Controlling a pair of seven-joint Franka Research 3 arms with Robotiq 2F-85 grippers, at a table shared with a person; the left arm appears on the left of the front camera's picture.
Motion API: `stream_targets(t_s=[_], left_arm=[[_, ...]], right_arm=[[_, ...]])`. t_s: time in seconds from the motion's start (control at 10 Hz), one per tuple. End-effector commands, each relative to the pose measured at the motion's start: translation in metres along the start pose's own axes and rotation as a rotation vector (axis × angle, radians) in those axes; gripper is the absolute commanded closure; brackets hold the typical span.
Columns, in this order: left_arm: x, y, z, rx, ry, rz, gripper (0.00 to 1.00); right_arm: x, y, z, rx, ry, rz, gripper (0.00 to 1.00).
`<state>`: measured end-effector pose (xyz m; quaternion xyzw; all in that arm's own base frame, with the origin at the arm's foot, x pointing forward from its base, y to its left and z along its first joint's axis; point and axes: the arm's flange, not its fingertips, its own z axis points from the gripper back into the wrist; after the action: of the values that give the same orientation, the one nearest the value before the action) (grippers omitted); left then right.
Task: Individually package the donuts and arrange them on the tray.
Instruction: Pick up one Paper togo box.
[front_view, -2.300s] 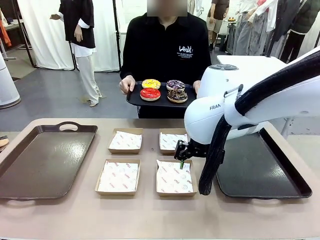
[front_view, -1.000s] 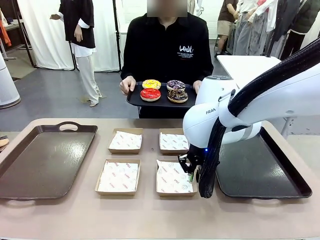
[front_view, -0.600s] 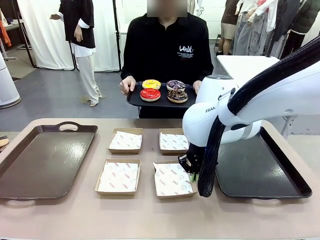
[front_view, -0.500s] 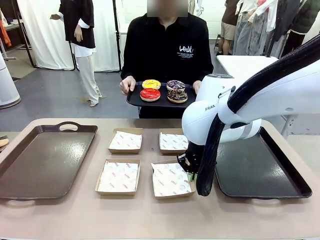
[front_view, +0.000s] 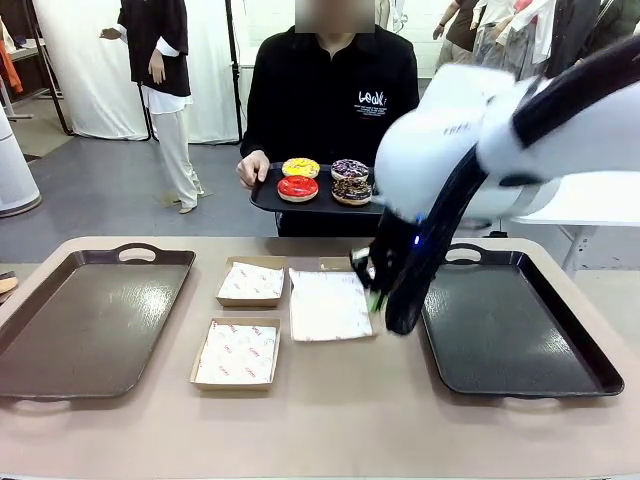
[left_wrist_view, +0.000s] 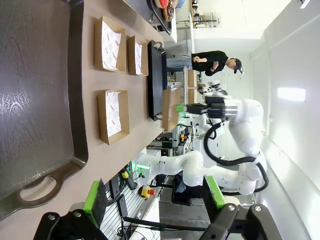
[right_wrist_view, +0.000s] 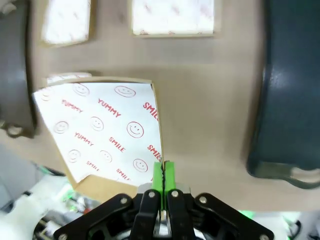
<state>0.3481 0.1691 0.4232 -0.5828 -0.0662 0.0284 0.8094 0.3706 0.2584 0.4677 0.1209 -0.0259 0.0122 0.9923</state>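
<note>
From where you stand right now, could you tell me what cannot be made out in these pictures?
Front view: the lifted box covers most of the rear box behind it, and motion blurs the right gripper.
Right wrist view: the closed pads hide whether they pinch cardboard, paper, or both.
Left wrist view: the top edge cuts off the donuts.

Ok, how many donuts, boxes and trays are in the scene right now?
Donuts: 4
Boxes: 4, counting the box in the right fingers
Trays: 3
Total: 11
</note>
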Motion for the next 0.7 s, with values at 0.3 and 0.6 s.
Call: stream_targets(t_s=[0.3, 0.6], left_arm=[[-0.001, -0.001, 0.001, -0.003, -0.006, 0.003, 0.0], [-0.001, -0.001, 0.001, -0.003, -0.006, 0.003, 0.0]], right_arm=[[0.097, 0.021, 0.074, -0.21, 0.072, -0.087, 1.0], [0.15, 0.018, 0.075, -0.206, 0.14, -0.135, 1.0]])
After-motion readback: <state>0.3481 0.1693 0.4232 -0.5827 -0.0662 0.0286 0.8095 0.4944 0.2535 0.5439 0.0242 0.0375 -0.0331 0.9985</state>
